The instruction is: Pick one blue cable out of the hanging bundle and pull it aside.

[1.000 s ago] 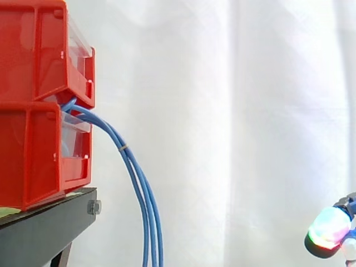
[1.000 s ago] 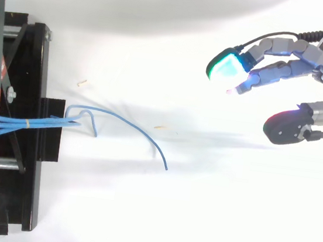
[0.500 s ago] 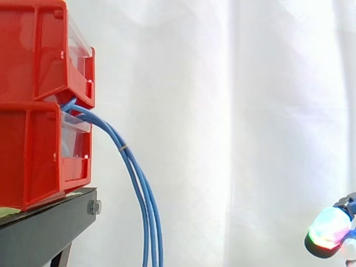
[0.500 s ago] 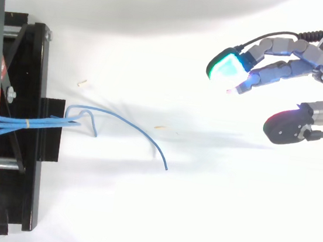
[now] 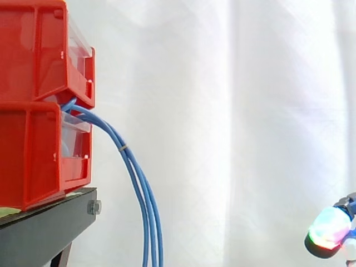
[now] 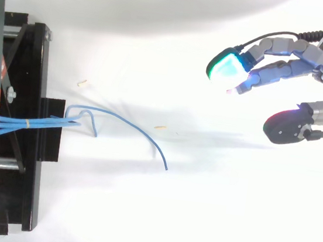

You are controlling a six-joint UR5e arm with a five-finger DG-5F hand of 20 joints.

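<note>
A bundle of blue cables point(image 5: 139, 183) comes out between the two stacked red bins point(image 5: 39, 105) and hangs down past the black stand point(image 5: 50, 228). From above, the cables point(image 6: 120, 122) spread to the right of the stand, one loose end reaching furthest point(image 6: 165, 168). My hand point(image 6: 310, 62) is at the upper right, well apart from the cables, open with its fingers stretched left and the thumb below them. One glowing fingertip point(image 5: 329, 229) shows at the lower right of the side view. Nothing is between the fingers.
A small band point(image 5: 123, 148) ties the cables together just outside the bins. Two small pale scraps point(image 6: 82, 82) lie on the white floor near the cables. White curtain hangs behind everything.
</note>
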